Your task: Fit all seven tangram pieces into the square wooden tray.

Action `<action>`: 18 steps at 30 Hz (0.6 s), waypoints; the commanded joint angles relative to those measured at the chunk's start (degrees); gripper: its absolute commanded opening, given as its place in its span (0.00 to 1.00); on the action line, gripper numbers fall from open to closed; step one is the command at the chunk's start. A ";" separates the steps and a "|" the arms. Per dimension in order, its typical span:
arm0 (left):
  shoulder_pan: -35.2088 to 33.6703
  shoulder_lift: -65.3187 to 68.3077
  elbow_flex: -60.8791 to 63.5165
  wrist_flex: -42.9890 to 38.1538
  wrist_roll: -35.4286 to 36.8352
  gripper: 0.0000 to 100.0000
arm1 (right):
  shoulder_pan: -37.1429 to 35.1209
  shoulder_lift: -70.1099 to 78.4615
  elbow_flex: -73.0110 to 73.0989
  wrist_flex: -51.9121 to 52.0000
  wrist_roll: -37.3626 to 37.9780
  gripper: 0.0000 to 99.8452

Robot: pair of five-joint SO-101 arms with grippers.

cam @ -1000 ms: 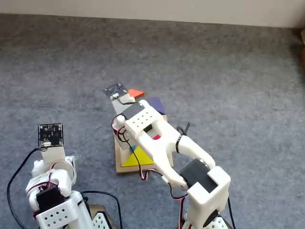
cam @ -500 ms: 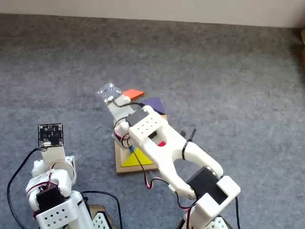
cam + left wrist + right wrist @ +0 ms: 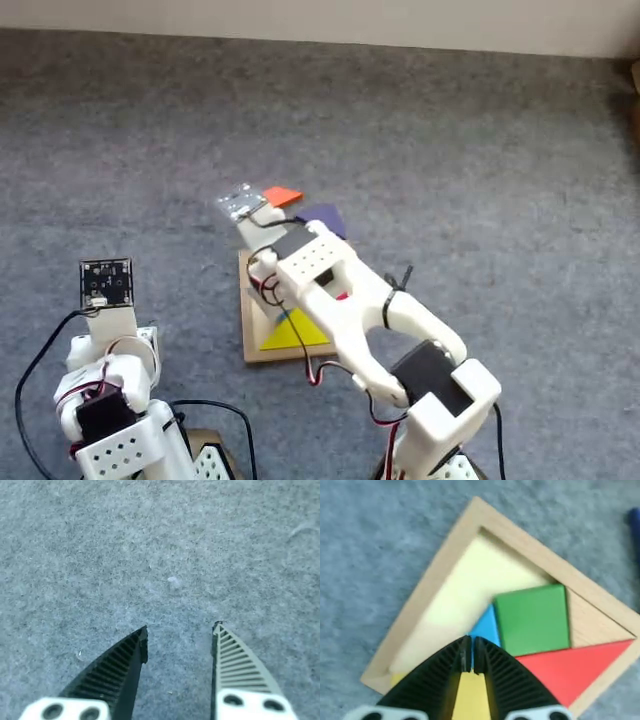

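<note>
Tabletop in grey, carpet-like cloth carries everything. The right arm stretches from the near edge toward the middle, over the square wooden tray, which lies flat a little left of centre. The left arm stands folded at the near left, well apart from the tray.

The left tool hangs over bare cloth with its two fingers spread wide. The right tool hovers above the tray, closed, its fingers drawn together to a thin slit.

Inside the tray a broad pale yellow area fills one corner; whether it is a piece or bare floor, I cannot tell. A red triangle lies along one wall, a yellow triangle sits at the near side, and a green square lies just beside the red one.

A purple piece and a smaller orange piece lie on the cloth just beyond the tray's far edge. A small blue piece shows beside the square, under the right tool's tips.
</note>
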 commanded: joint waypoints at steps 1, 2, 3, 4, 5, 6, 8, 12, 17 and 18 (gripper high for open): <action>-0.48 -1.98 -0.92 -0.97 0.00 0.21 | 2.77 -3.12 0.22 1.27 0.70 0.04; -0.48 -1.98 -0.92 -0.97 0.00 0.21 | 2.95 -3.82 0.31 1.36 0.70 0.04; -0.48 -1.98 -0.92 -0.97 0.00 0.21 | 3.03 -4.62 0.40 1.45 0.70 0.04; -0.48 -1.98 -0.92 -0.97 0.00 0.21 | 3.03 -5.49 0.40 1.71 0.70 0.03; -0.48 -1.98 -0.92 -0.97 0.00 0.21 | 3.03 -6.64 0.40 2.51 0.70 0.03; -0.48 -1.98 -0.92 -0.97 0.00 0.21 | 3.12 -7.96 0.40 3.21 0.70 0.03; -0.48 -1.98 -0.92 -0.97 0.00 0.21 | 3.56 -11.30 0.40 5.05 0.70 0.03; -0.48 -1.98 -0.92 -0.97 0.00 0.21 | 7.96 -19.56 0.48 9.45 0.70 0.03; 0.13 -1.98 -0.92 -0.97 0.00 0.21 | 16.04 -31.34 5.93 9.19 0.70 0.03; 0.84 -1.98 -0.84 -0.97 0.00 0.21 | 17.54 -34.07 8.22 8.04 0.70 0.03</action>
